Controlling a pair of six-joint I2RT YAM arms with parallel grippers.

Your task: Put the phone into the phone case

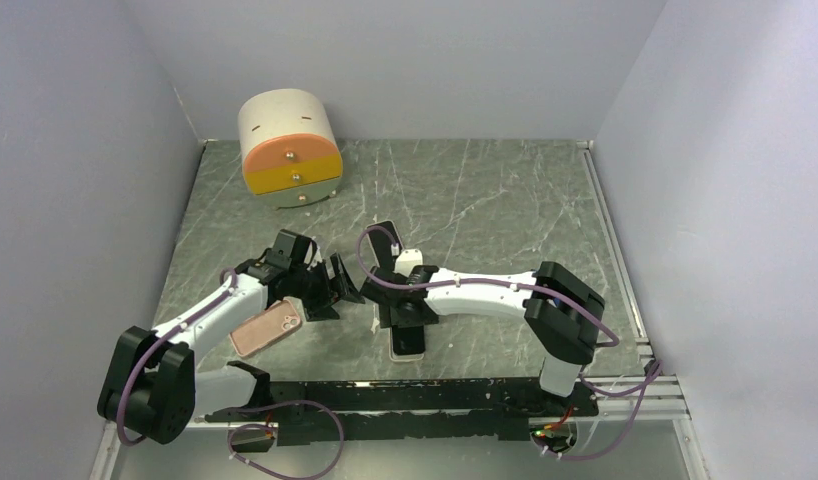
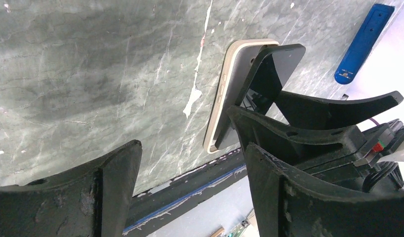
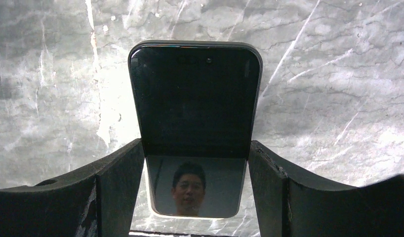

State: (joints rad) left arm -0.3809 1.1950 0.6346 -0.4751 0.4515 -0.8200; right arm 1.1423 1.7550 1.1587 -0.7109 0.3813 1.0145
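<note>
The phone (image 3: 195, 98) is being clasped across its width by the right gripper (image 3: 196, 150), with its long axis running away from the bases. The phone case (image 1: 268, 330) is lying under the phone, to the right of the nearer left gripper (image 2: 192, 148), whose jaws are being held wide apart, empty.

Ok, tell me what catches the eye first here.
The dark-screened phone lies mid-table, gripped across its width by the right gripper. Next comes the pink case, flat on the table at the front left, partly under the left arm in the top view. A cream-and-orange drawer box stands in the far left corner.
</note>
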